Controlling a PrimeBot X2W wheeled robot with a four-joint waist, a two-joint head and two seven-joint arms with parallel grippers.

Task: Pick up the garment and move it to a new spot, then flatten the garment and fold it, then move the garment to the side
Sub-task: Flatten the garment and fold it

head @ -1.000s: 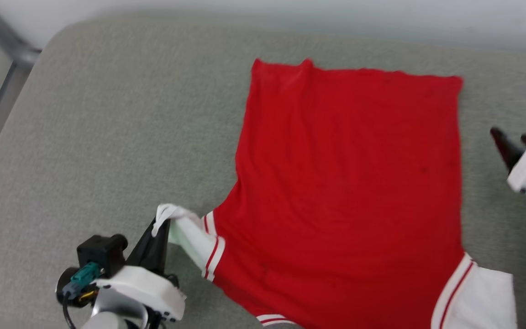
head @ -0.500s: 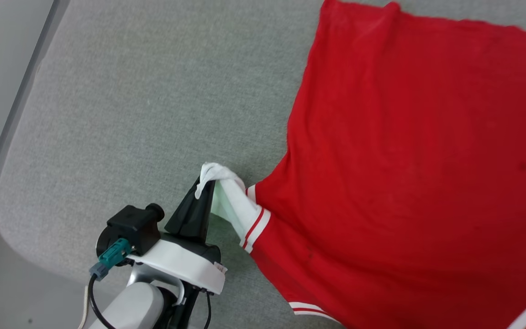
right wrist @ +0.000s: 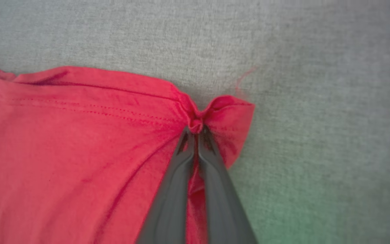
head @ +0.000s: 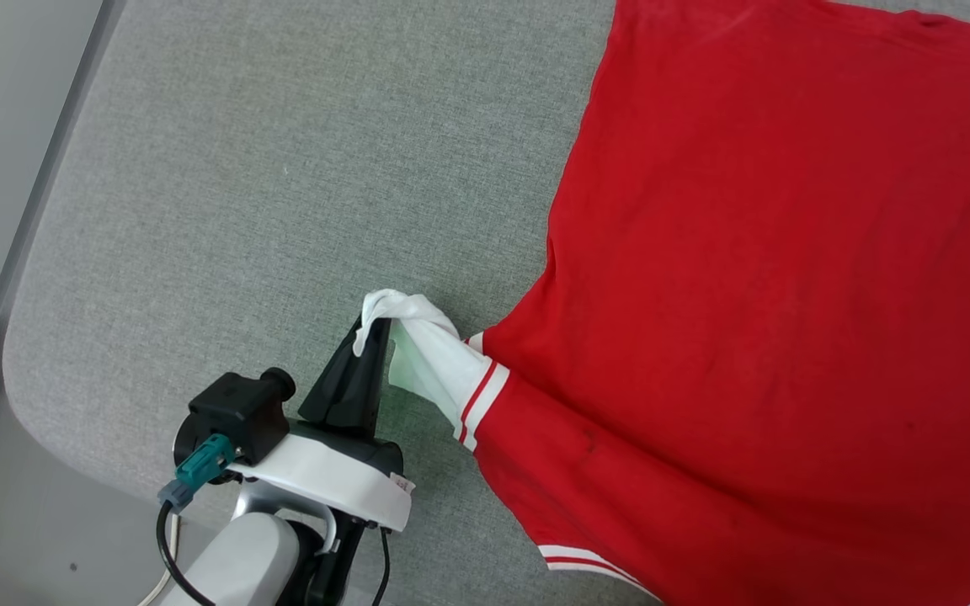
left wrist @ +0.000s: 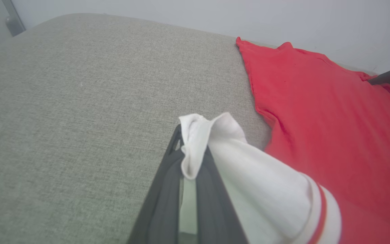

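Garment (head: 746, 295) lengthwise near-to-far, hem far — left gripper (head: 369, 332) tight on white sleeve (head: 430, 362) (right gripper (right wrist: 195, 130) tight on hem corner (right wrist: 230, 112)).

a counter (head: 241, 210) covered in grey woven fabric, with a rounded near-left corner, carries the garment (head: 788, 295). the red cloth lies spread nearly flat on the counter's right part, plain side up, its hem toward the far edge. one hem corner is bunched into a small pucker. a white sleeve with red-striped trim rises off the fabric.
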